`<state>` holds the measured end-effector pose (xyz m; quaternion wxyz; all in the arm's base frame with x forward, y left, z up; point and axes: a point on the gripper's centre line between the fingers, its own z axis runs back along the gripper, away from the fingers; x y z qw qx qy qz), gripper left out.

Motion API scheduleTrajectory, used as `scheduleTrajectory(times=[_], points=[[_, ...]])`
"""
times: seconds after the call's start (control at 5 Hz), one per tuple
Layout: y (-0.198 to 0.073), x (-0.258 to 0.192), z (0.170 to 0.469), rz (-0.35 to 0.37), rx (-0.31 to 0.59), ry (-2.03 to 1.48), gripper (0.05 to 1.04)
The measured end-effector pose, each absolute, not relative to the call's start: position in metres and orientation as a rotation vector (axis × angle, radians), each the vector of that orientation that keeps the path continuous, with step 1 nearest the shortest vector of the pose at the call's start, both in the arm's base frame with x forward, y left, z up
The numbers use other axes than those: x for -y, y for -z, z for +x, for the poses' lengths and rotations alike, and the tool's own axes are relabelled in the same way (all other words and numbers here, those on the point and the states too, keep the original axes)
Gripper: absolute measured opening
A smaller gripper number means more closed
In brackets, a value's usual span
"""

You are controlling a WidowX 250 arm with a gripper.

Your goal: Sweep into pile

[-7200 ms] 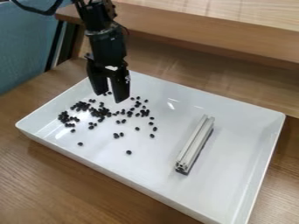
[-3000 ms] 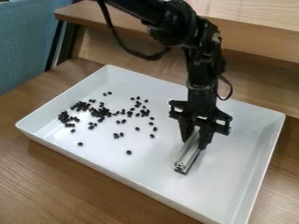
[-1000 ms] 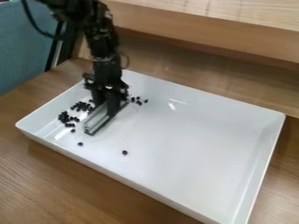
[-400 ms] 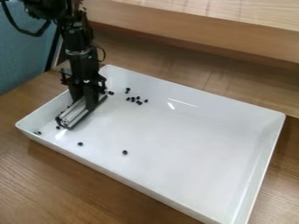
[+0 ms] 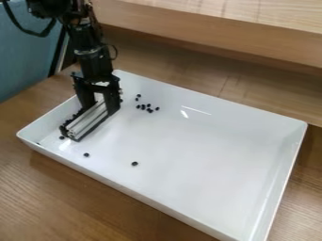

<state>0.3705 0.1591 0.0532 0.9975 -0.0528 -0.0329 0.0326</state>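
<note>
The black gripper [image 5: 99, 100] points down into the far-left part of the white tray [image 5: 201, 160], as the camera sees it, with its fingers [image 5: 112, 97] parted. Between them lies the metal bar [image 5: 88, 120], a grooved, silvery length that slants from beneath the gripper toward the near left, its near end resting close to the tray's left side. Black beans [image 5: 68, 123] are crowded along the bar's left flank, in the strip between it and the tray wall, down and to the left of the gripper. A few more dark beans [image 5: 121, 99] sit right beside the gripper's right-hand finger. Farther to the right of the gripper is a loose cluster [image 5: 149, 108], with a pair of beans [image 5: 138, 97] just behind it. Nearer the camera than the gripper, two single beans [image 5: 86, 155] lie well apart from each other on the tray floor. The wooden tabletop [image 5: 75, 197] carries the tray and extends below and around it. Behind the gripper and to its right runs a raised wooden ledge [image 5: 207, 21]; a blue surface [image 5: 25, 61] stands to its upper left.
</note>
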Motion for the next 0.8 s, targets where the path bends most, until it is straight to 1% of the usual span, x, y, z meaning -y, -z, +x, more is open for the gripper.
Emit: scheduleTrajectory(times=[0.2,0.4,0.6,0.8], points=[[-0.060,-0.152,0.373,-0.140,0.082,-0.066,1.001],[-0.080,-0.148,0.376,-0.135,0.114,-0.062,0.999],[-0.090,-0.138,0.378,-0.136,0.120,-0.042,0.999],[-0.108,-0.128,0.381,-0.133,0.150,-0.015,0.999]])
